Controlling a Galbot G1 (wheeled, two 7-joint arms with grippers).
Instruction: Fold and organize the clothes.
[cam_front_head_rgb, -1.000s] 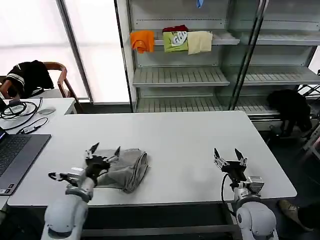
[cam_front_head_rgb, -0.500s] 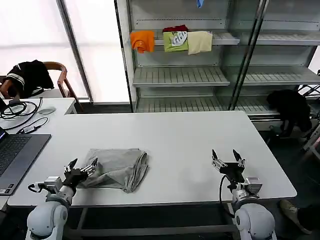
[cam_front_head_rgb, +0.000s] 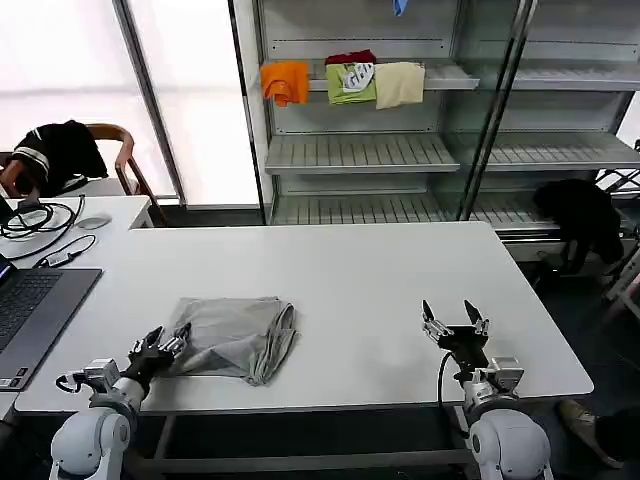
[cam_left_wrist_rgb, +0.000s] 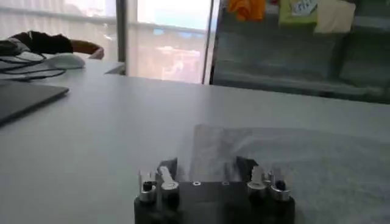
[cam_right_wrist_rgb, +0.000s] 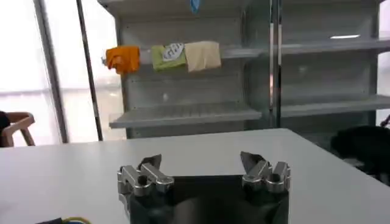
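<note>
A light grey shirt (cam_front_head_rgb: 235, 337) lies folded into a rough rectangle on the white table (cam_front_head_rgb: 380, 270), toward its near left. My left gripper (cam_front_head_rgb: 165, 340) is open at the shirt's near-left corner, low over the table, with nothing between its fingers. From the left wrist, the shirt (cam_left_wrist_rgb: 286, 158) spreads just beyond the open left gripper (cam_left_wrist_rgb: 207, 165). My right gripper (cam_front_head_rgb: 453, 318) stands open near the table's front right, far from the shirt. The right wrist view has bare table ahead of the open right gripper (cam_right_wrist_rgb: 200, 160).
A laptop (cam_front_head_rgb: 35, 300) sits at the table's left edge, with cables and a mouse (cam_front_head_rgb: 93, 221) behind it. A chair draped with a black garment (cam_front_head_rgb: 60, 150) is at far left. Shelves behind hold orange, green and cream garments (cam_front_head_rgb: 345, 82). Another black garment (cam_front_head_rgb: 580, 215) hangs at right.
My left gripper has pulled back from over the shirt toward the near-left table edge and dropped lower. The shirt lies flatter. The right gripper has barely moved.
</note>
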